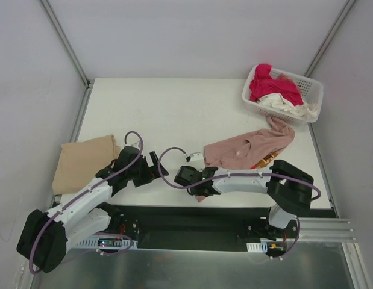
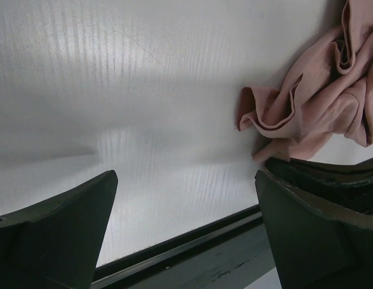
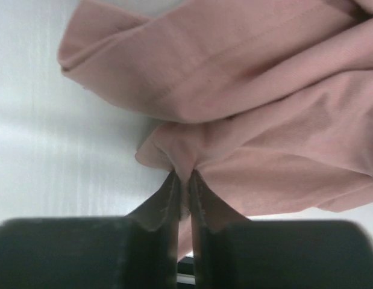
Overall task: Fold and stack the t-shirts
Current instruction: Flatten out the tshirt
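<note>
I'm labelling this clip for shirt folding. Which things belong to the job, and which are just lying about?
Job: pink t-shirt, pinched by the right gripper; tan t-shirt; magenta-red t-shirt; cream t-shirt.
Lying about: white basket, holding those last two.

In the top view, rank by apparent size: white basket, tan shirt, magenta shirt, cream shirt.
Largest: white basket and tan shirt, about alike, unranked.
Next: magenta shirt.
Smallest: cream shirt.
</note>
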`<state>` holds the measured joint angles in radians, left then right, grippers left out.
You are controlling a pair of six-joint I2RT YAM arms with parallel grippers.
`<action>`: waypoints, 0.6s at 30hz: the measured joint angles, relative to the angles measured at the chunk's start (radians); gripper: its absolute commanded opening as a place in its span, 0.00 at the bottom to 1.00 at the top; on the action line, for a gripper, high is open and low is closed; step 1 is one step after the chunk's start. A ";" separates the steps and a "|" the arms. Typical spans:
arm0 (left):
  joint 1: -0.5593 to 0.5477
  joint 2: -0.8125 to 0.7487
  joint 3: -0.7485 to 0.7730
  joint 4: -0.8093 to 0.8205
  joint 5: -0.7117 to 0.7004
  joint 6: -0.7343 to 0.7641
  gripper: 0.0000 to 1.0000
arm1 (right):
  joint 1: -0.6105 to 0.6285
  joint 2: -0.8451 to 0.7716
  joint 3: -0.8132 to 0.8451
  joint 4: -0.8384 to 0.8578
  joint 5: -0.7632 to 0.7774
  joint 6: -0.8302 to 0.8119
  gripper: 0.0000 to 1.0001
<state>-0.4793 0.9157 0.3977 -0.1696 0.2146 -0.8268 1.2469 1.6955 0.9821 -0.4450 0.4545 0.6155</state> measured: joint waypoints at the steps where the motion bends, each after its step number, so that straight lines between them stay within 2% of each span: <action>1: -0.007 0.005 0.002 0.000 -0.004 0.000 0.99 | -0.001 -0.019 -0.016 0.002 0.003 0.001 0.01; 4: -0.039 0.029 0.015 -0.001 -0.016 -0.001 0.99 | -0.003 -0.114 -0.053 -0.034 0.042 0.000 0.01; 8: -0.106 0.095 0.050 0.000 -0.040 0.001 0.92 | -0.041 -0.369 -0.067 -0.102 0.139 -0.014 0.01; 14: -0.230 0.278 0.161 0.002 -0.083 0.018 0.79 | -0.279 -0.756 -0.083 -0.125 0.225 -0.098 0.01; 15: -0.245 0.309 0.182 0.002 -0.090 0.024 0.72 | -0.309 -0.789 -0.085 -0.129 0.232 -0.109 0.01; 18: -0.293 0.430 0.271 0.006 -0.100 0.039 0.63 | -0.396 -0.869 -0.086 -0.148 0.233 -0.159 0.01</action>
<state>-0.7723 1.3453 0.6685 -0.1638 0.1150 -0.7883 0.8513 0.8268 0.8959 -0.5926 0.6876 0.4561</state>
